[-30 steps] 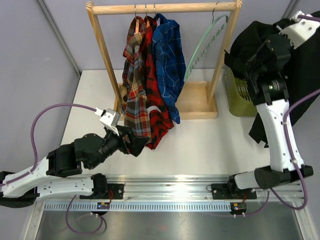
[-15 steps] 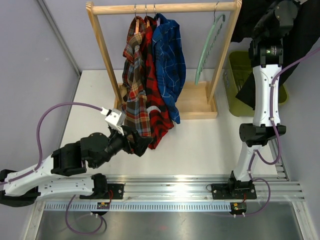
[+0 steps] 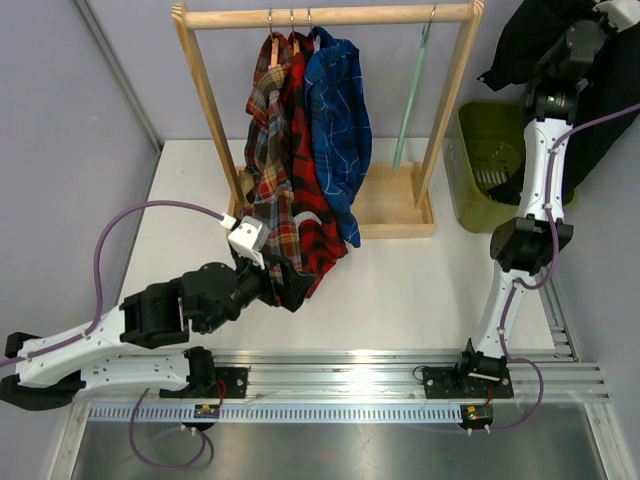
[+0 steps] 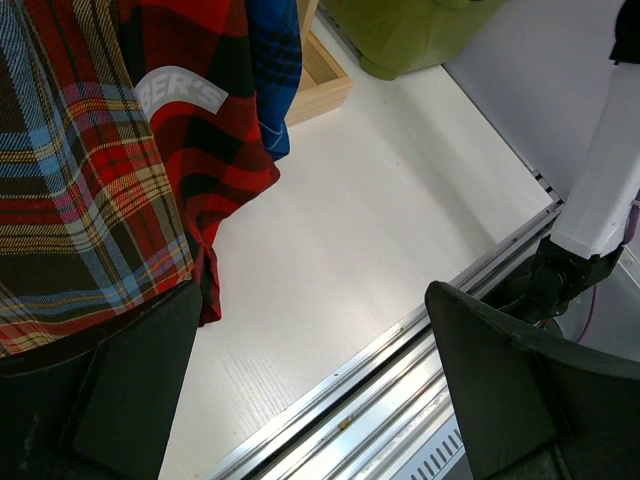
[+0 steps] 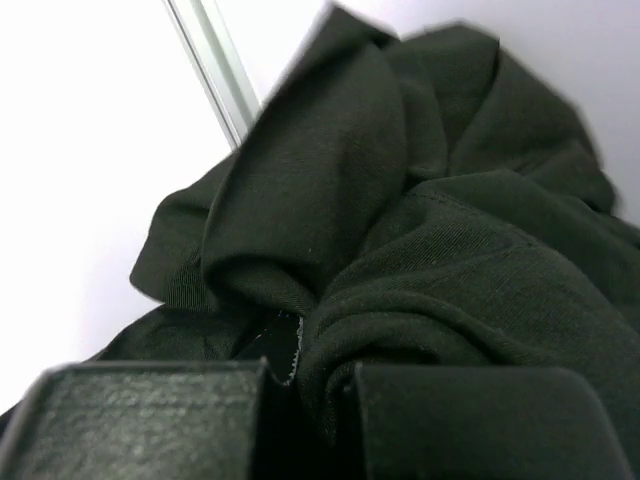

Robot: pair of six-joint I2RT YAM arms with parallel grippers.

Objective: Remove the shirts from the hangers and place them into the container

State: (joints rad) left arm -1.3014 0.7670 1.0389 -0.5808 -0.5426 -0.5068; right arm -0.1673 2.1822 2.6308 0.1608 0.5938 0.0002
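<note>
With right gripper [image 5: 308,388] pinches black shirt [image 5: 430,260] high at far right, bin [image 3: 470,205] just near-left below; holds left gripper [image 4: 312,320] wide open by plaid shirt [image 4: 90,200].

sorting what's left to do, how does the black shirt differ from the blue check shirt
The black shirt is off the rack, bunched in the shut jaws of the right gripper; the blue check shirt hangs from the wooden rail. The black shirt is plain; the blue one has white checks. Neither lies in the green bin.
</note>
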